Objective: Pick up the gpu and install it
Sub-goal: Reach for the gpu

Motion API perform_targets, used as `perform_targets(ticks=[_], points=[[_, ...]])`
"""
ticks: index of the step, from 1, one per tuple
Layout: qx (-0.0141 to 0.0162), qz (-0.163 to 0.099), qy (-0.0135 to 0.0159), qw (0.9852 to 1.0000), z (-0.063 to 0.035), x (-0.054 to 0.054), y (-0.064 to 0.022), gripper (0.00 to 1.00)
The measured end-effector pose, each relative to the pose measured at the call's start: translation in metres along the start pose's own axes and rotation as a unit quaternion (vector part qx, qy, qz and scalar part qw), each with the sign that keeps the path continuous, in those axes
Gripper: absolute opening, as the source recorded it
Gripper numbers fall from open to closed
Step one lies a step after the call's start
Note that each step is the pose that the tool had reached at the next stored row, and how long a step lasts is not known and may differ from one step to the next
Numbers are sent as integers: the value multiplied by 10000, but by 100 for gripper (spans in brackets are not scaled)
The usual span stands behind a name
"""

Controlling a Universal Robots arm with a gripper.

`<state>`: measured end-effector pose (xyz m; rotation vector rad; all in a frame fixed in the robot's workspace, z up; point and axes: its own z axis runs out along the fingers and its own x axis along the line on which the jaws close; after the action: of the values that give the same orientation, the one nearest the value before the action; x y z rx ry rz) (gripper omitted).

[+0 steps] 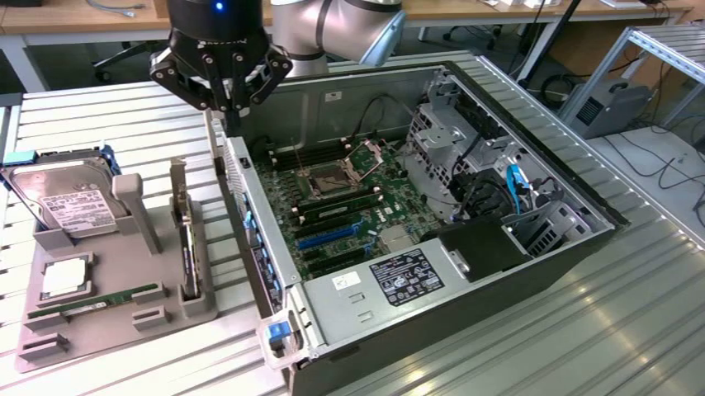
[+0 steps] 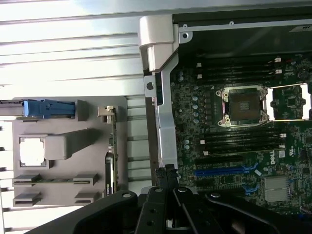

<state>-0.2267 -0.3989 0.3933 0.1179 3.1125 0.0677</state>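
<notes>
Your gripper hangs pressed together over the computer case rim; the gpu stands in its holder on the slatted metal counter, desks behind

Motherboard: green, with blue expansion slots among black ones. Fixture tray: plain grey, carrying a silver hard drive with a white printed label, a blue bracket and a green RAM stick. Gripper: black; table: ribbed silver-white slats.
</notes>
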Motion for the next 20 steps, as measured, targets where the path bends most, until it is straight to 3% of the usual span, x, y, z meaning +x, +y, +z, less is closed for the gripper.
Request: perform_targets(ticks=[20], points=[[0, 0, 0, 10000, -2, 80, -6, 11]])
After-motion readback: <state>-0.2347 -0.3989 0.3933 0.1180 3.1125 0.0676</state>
